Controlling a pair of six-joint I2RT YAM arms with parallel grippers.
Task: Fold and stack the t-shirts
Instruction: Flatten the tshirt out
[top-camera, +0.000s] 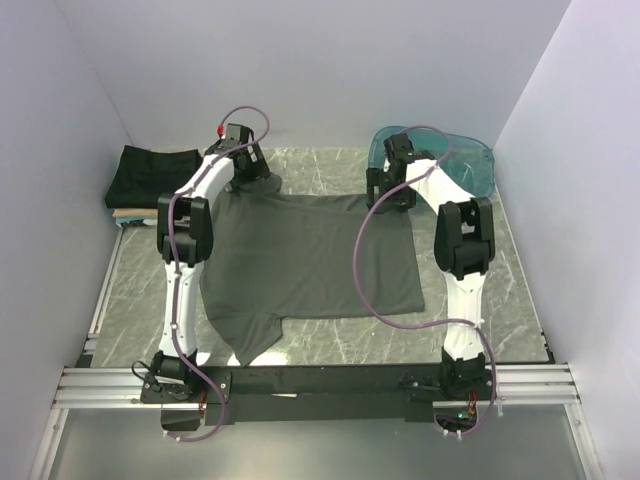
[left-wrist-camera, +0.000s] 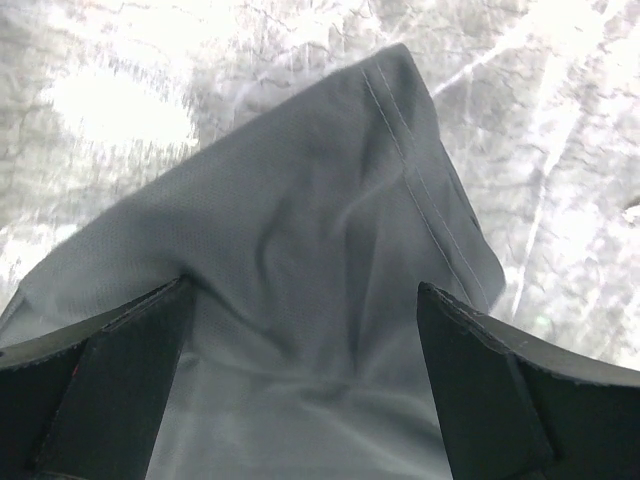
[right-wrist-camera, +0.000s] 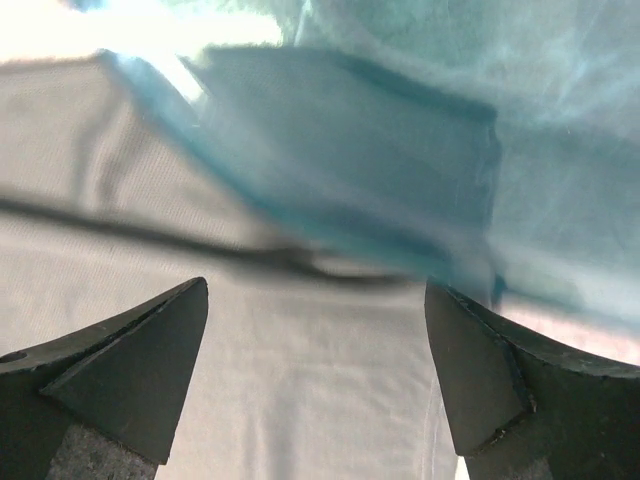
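A dark charcoal-grey t-shirt (top-camera: 300, 260) lies spread flat in the middle of the marble table. My left gripper (top-camera: 250, 182) hangs over its far left corner. In the left wrist view that hemmed corner (left-wrist-camera: 300, 220) lies between the open fingers (left-wrist-camera: 305, 290), which hold nothing. My right gripper (top-camera: 388, 192) stands at the shirt's far right corner, beside the teal tub. Its jaws (right-wrist-camera: 317, 290) are open over cloth (right-wrist-camera: 300, 400) that looks pale and washed out in the right wrist view. A folded black t-shirt (top-camera: 150, 172) rests at the far left on a tan one (top-camera: 125, 212).
The translucent teal plastic tub (top-camera: 462, 160) sits at the far right corner and fills the top of the right wrist view as a teal wall (right-wrist-camera: 380, 150). White walls close in the table on three sides. A metal rail (top-camera: 320, 385) runs along the near edge.
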